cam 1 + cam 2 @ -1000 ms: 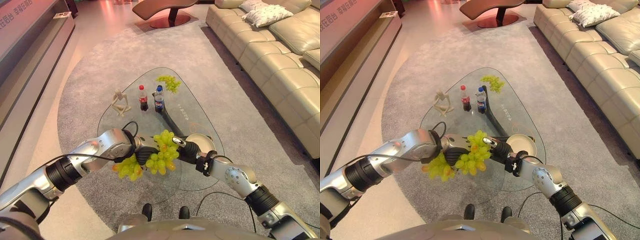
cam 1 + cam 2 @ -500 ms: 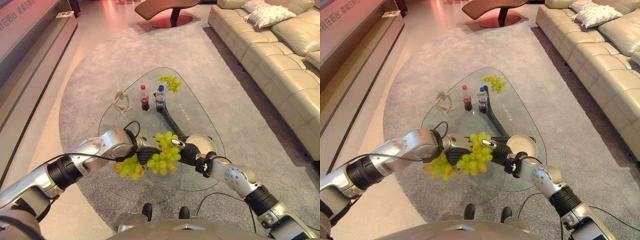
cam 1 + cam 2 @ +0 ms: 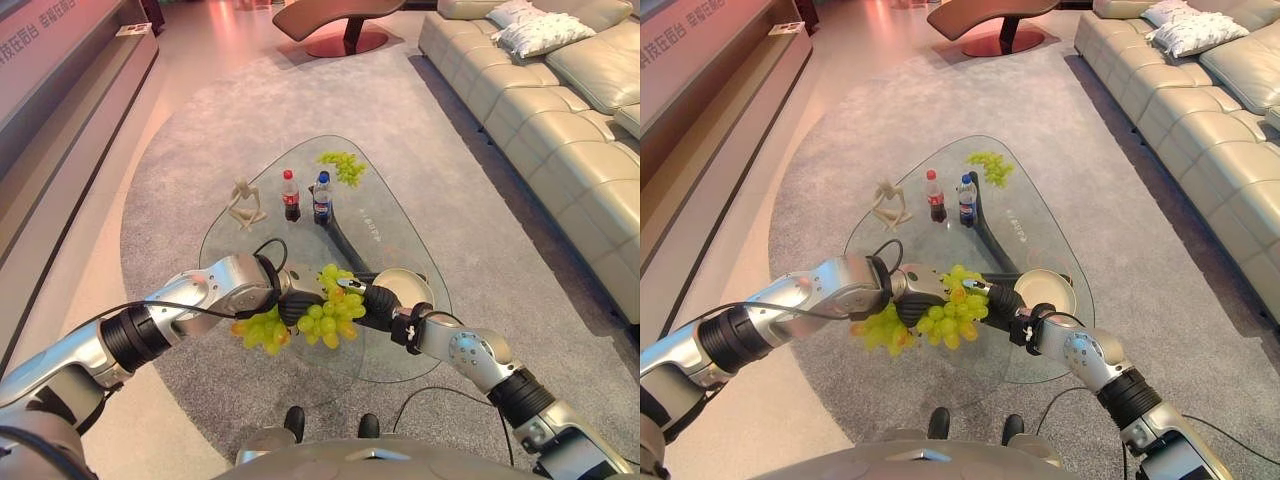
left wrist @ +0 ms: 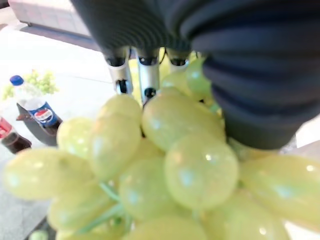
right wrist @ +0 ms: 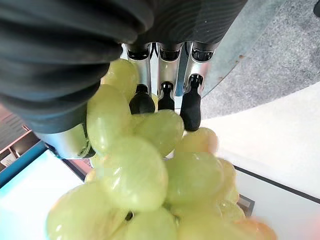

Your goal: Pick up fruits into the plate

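Note:
One bunch of green grapes hangs over the near end of the glass table [image 3: 262, 243]. My left hand [image 3: 291, 304] is shut on the bunch [image 3: 262, 329]; its fingers [image 4: 140, 75] curl onto the grapes [image 4: 165, 165]. My right hand [image 3: 374, 304] is closing on the same bunch [image 3: 331, 304], with its dark fingertips [image 5: 165, 97] pressed into the grapes [image 5: 145, 170]. The two hands meet at the bunch. A beige plate [image 3: 405, 288] lies on the glass just right of the right hand. A second bunch [image 3: 342, 166] lies at the table's far end.
A cola bottle [image 3: 290, 196], a blue-labelled bottle [image 3: 321, 197] and a pale wooden figure [image 3: 243, 205] stand at mid-table. A beige sofa [image 3: 560, 120] runs along the right. A brown lounge chair [image 3: 330, 20] stands at the back, beyond the grey rug [image 3: 200, 130].
Both hands have barely moved. The view has shifted slightly too.

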Controlling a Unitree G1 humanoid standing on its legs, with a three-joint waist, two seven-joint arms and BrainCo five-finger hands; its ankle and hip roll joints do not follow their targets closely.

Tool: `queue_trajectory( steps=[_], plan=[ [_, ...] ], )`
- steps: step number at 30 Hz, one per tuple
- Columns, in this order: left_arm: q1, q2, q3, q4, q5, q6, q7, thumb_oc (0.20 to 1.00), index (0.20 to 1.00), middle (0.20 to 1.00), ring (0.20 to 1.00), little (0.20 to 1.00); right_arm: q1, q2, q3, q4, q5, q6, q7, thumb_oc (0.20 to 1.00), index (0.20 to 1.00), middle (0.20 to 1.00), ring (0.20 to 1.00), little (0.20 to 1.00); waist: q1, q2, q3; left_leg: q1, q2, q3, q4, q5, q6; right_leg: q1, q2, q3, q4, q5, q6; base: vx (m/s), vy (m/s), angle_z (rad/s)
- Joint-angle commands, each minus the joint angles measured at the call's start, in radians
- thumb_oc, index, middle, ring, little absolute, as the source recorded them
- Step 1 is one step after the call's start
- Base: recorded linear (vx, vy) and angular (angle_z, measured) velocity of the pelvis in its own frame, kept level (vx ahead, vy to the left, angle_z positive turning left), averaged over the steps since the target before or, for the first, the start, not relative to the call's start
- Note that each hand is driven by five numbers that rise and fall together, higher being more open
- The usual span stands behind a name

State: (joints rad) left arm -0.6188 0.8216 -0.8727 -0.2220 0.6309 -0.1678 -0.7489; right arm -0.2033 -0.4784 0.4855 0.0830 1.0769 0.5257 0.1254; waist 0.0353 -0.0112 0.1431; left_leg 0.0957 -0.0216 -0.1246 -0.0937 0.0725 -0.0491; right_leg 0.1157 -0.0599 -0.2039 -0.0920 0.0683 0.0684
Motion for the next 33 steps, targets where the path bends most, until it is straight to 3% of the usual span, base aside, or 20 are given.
queue_trajectory(
  steps=[1,10,20,23,25,33],
  plan=[
    [-0.136,-0.088,-0.02,0.011,-0.003,0.017,0.06,0.2,0.2,0.2,0.2,0.2,-0.097,0.089,0.044,-0.029,0.043,-0.011,0.046,0.2,0.2,0.2,0.2,0.2,0.009,-0.012,-0.017,0.073,-0.011,0.114,0.055,-0.135,0.018,0.05,-0.014,0.017,0.012,-0.05,0.038,0.0,0.0,0.0],
    [-0.116,-0.095,-0.016,0.029,0.009,0.017,0.082,0.2,0.2,0.2,0.2,0.2,-0.08,0.091,0.02,-0.023,0.053,-0.027,0.058,0.2,0.2,0.2,0.2,0.2,0.005,-0.014,-0.028,0.075,-0.009,0.116,0.048,-0.133,0.017,0.05,-0.011,0.021,0.008,-0.051,0.039,0.0,0.0,0.0],
    [-0.026,-0.083,0.045,0.052,-0.036,0.066,0.13,0.2,0.2,0.2,0.2,0.2,-0.041,0.099,-0.038,-0.037,0.148,-0.111,0.057,0.2,0.2,0.2,0.2,0.2,0.01,-0.009,-0.027,0.066,-0.004,0.123,0.049,-0.128,0.015,0.043,-0.014,0.015,0.005,-0.044,0.042,0.0,0.0,0.0],
    [0.011,-0.085,0.08,0.06,-0.064,0.093,0.136,0.492,0.492,0.492,0.492,0.492,-0.022,0.11,-0.06,-0.033,0.186,-0.134,0.063,0.2,0.2,0.2,0.2,0.2,0.013,-0.006,-0.026,0.068,-0.002,0.124,0.047,-0.127,0.015,0.044,-0.013,0.014,0.005,-0.045,0.042,0.0,0.0,0.0],
    [0.063,-0.086,0.128,0.069,-0.099,0.12,0.142,1.0,1.0,1.0,1.0,1.0,0.009,0.118,-0.088,-0.031,0.214,-0.156,0.081,0.2,0.2,0.2,0.2,0.2,0.017,-0.003,-0.027,0.067,0.0,0.124,0.046,-0.125,0.015,0.043,-0.013,0.012,0.005,-0.045,0.042,-0.02,0.005,0.0],
    [0.193,-0.099,0.258,0.072,-0.206,0.176,0.188,1.0,1.0,1.0,1.0,1.0,0.088,0.141,-0.149,-0.021,0.274,-0.221,0.135,0.2,0.2,0.2,0.2,0.2,0.032,0.002,-0.025,0.074,0.006,0.121,0.04,-0.129,0.014,0.05,-0.012,0.006,0.005,-0.055,0.043,0.01,0.001,0.0]
  ],
)
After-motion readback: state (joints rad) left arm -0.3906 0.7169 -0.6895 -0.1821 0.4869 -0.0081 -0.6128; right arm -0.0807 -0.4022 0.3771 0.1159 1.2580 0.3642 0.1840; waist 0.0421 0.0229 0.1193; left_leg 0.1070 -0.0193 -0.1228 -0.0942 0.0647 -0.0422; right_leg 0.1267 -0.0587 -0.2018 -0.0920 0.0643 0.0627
